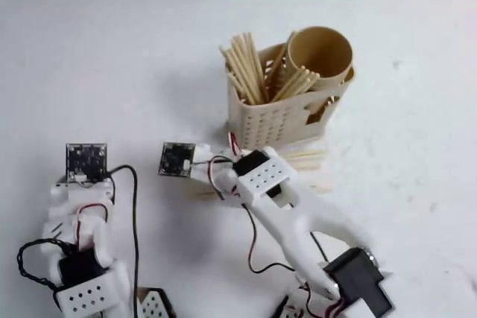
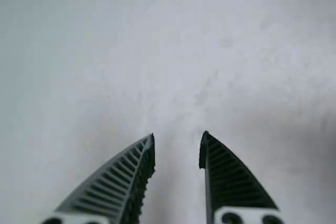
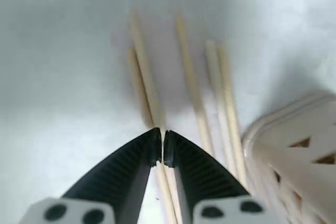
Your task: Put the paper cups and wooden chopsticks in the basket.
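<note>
The right hand [image 3: 162, 148] is clenched, tips together directly over one of the loose chopsticks [image 3: 148, 85]; whether it grips it cannot be told. The basket [image 3: 294, 156], holding a paper cup [image 1: 320, 53], stands just beside. The left hand [image 2: 177, 145] is released above bare worktop [image 2: 157, 51].

setting: robotics lab bench | cues — plain white table [image 1: 104, 65]; left arm [image 1: 82, 251], right arm [image 1: 291, 214]; exposed cables [image 1: 135, 221]

Loose chopsticks [image 1: 305, 158] half under the right arm [image 1: 298, 221], basket [image 3: 299, 150] wholly in frame.
</note>
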`<state>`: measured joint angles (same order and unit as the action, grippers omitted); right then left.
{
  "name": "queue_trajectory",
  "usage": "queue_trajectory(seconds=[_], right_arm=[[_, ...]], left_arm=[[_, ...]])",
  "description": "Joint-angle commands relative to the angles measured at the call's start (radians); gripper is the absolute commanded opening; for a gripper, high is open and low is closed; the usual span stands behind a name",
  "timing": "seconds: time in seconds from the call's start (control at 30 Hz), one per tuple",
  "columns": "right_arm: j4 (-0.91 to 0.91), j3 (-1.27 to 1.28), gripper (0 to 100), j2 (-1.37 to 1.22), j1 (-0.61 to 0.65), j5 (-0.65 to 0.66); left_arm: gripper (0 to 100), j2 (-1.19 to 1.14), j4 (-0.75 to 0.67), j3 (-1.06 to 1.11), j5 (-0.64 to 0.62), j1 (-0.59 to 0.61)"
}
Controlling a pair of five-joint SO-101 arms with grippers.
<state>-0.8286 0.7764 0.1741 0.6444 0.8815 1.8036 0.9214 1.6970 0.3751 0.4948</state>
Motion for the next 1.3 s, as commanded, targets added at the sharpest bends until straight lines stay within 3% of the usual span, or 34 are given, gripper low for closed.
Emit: queue_trajectory(seconds=[0.0,0.3,0.5,0.77,1.07,1.2,1.27], right_arm=[[0.012,0.008,1.6,0.044,-0.012,-0.012],[0.137,0.017,2.2,0.050,-0.051,-0.003],[0.315,0.026,1.8,0.042,-0.059,-0.242],[0.479,0.011,1.8,0.008,-0.005,-0.261],[0.452,-0.232,1.7,-0.392,-0.025,-0.255],[0.363,-0.276,1.7,-0.398,-0.061,-0.244],[0.297,-0.272,1.7,-0.366,-0.067,-0.170]], left_arm=[[15,0.016,0.006,-0.003,0.009,0.012],[15,0.016,0.006,-0.003,0.009,0.012],[15,0.016,0.006,-0.003,0.008,0.012],[15,0.016,0.012,-0.003,0.008,0.012],[16,0.016,0.021,-0.003,0.008,0.010],[16,0.016,0.021,-0.003,0.008,0.010],[16,0.016,0.021,-0.003,0.008,0.010]])
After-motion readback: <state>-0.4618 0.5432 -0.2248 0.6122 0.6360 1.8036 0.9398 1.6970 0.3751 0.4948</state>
